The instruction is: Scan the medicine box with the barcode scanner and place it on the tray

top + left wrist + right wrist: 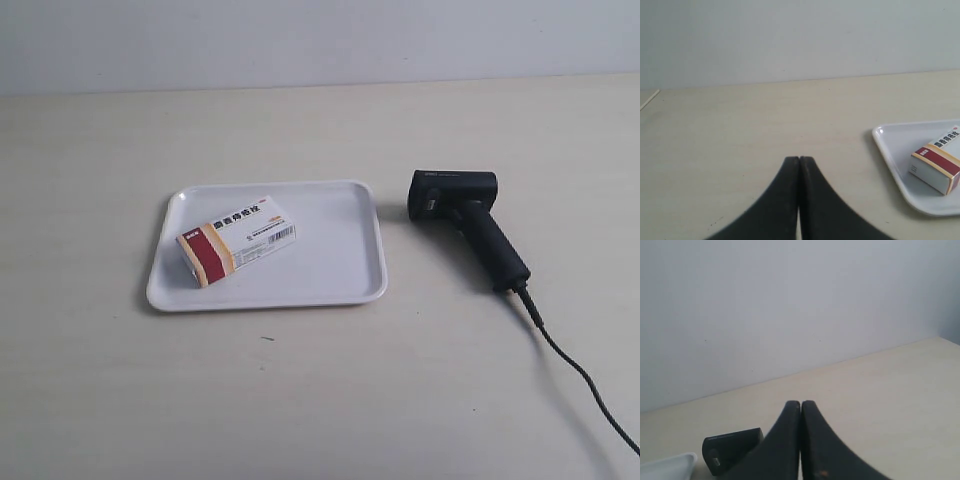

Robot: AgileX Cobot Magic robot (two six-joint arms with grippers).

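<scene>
The medicine box (pixel 236 239), white with a dark red and tan end, lies flat inside the white tray (pixel 340 275), barcode side facing the front. To the right of the tray the black barcode scanner (pixel 466 220) lies on the table, head toward the tray, its cable (pixel 580 375) trailing to the front right. Neither arm shows in the exterior view. In the left wrist view my left gripper (pixel 799 159) is shut on nothing, with the tray (pixel 890 150) and the box (pixel 938 166) off to one side. My right gripper (pixel 800 403) is shut and empty, the scanner head (pixel 730 447) well ahead of it and below.
The light wooden table (pixel 300 390) runs to a pale wall at the back. A corner of the tray (pixel 670 465) shows in the right wrist view. A table edge (pixel 649 100) appears in the left wrist view.
</scene>
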